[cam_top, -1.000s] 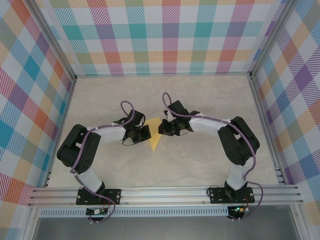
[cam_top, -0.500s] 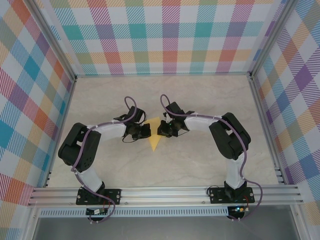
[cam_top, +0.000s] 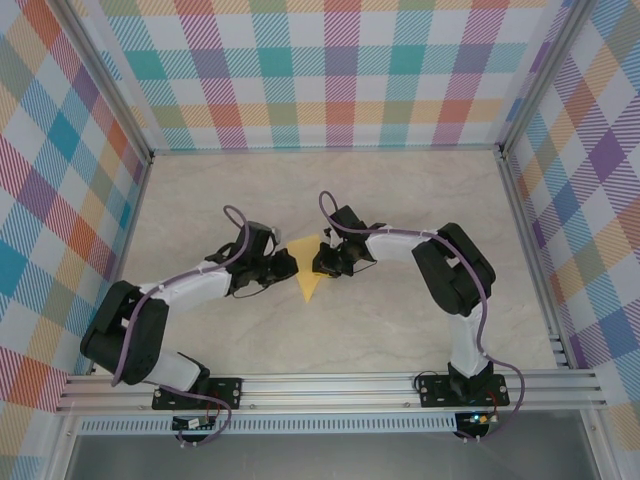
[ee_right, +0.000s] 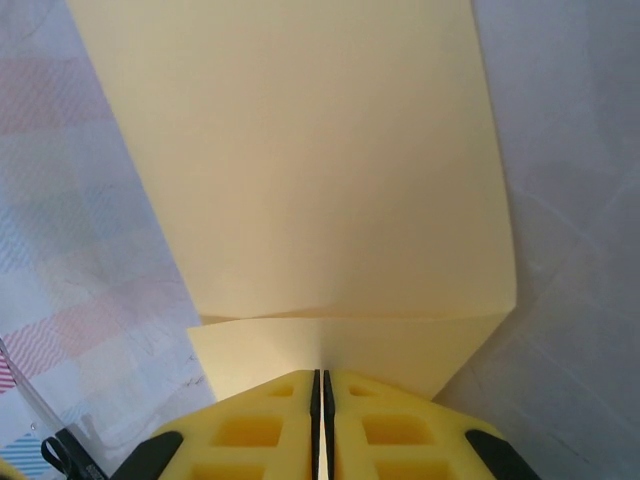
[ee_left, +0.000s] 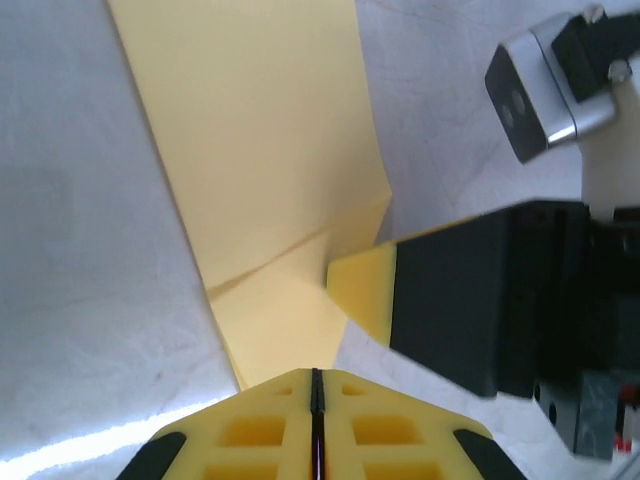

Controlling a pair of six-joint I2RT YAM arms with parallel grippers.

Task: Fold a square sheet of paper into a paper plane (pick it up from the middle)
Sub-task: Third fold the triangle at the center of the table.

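left tool [cam_top: 288,266] and right tool [cam_top: 320,263], both shut without clear grip, flank the square sheet of paper [cam_top: 307,280] at their tips; a nudge could skew its fold.

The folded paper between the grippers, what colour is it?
The paper is plain yellow, clearest in the right wrist view.

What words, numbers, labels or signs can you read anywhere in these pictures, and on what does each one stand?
None can be read.
The yellow paper is blank.
The checked walls carry pattern only.
The left gripper and the right gripper bear no lettering.
The small boards below the arm bases are too small to tell.
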